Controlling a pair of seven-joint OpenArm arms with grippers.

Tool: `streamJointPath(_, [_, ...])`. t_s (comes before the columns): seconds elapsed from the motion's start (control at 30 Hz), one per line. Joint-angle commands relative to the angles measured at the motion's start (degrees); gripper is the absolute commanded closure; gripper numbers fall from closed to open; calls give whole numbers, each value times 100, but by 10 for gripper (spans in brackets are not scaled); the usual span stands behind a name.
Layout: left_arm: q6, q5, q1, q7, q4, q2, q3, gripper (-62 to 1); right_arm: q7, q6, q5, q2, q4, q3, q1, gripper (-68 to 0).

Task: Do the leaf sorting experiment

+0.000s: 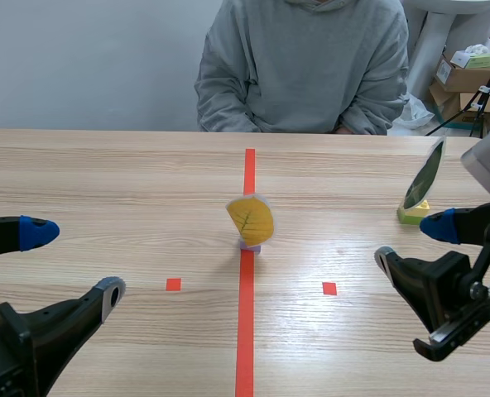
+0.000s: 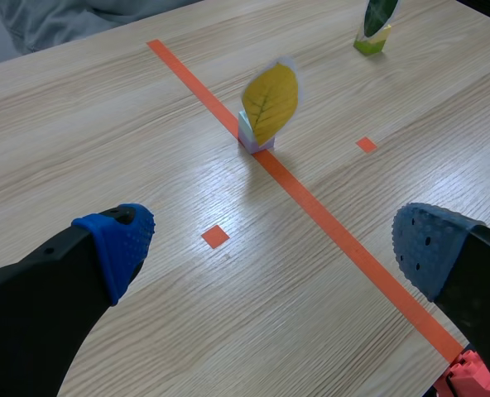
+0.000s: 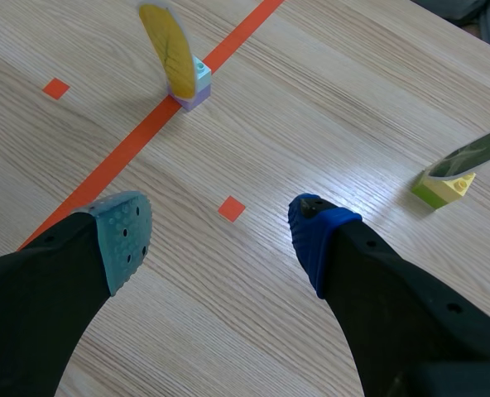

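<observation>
A yellow leaf card [image 1: 250,218] stands upright in a small lilac block on the red centre tape line; it also shows ahead of both grippers as the yellow leaf [image 2: 270,101] [image 3: 168,48]. A dark green leaf card [image 1: 425,174] stands tilted in a yellow-green block near the table's right side, seen too as the green leaf [image 3: 477,151] [image 2: 377,15]. My left gripper [image 1: 67,260] [image 2: 270,248] hangs open low at the left, nothing between its fingers. At the right, my right gripper [image 1: 410,240] [image 3: 220,227] is open too, near the green leaf.
A person in a grey hoodie [image 1: 303,62] sits across the table. Cardboard boxes [image 1: 468,78] stand behind at the far right. Small red tape squares [image 1: 173,284] [image 1: 329,289] flank the centre line [image 1: 246,331].
</observation>
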Motion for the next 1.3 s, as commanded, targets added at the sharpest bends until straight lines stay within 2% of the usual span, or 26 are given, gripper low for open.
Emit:
streamJointPath(0.0, [-15, -37, 0, -72, 111, 42, -35, -617, 63, -39, 63, 0, 7, 4, 20, -351])
streamJointPath(1.27, [-13, -35, 0, -59, 111, 44, -35, -617, 35, -37, 212, 2, 7, 4, 20, -351])
